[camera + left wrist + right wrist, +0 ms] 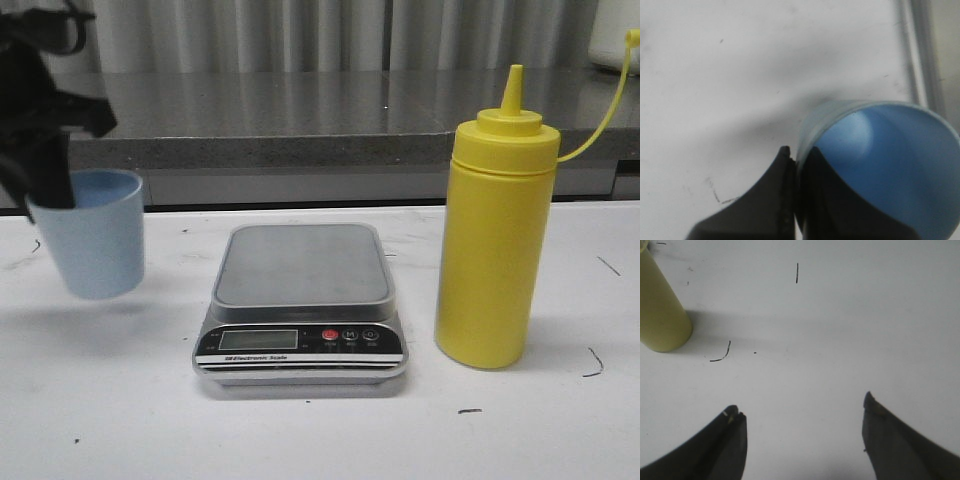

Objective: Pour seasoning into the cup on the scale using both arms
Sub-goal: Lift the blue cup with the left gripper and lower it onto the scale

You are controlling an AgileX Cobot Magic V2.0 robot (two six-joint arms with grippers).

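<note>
Silver-grey digital kitchen scale (301, 305) waits as left gripper (45, 190) pinches pale blue plastic cup's (95, 245) rim between its fingers, tilted; thin hold risks slipping. Right gripper (802, 432) gapes empty.

Scale (300, 300) display unreadable (too small); bottle (660, 305) strap cut off; left hand (50, 190) mostly off-frame.
</note>
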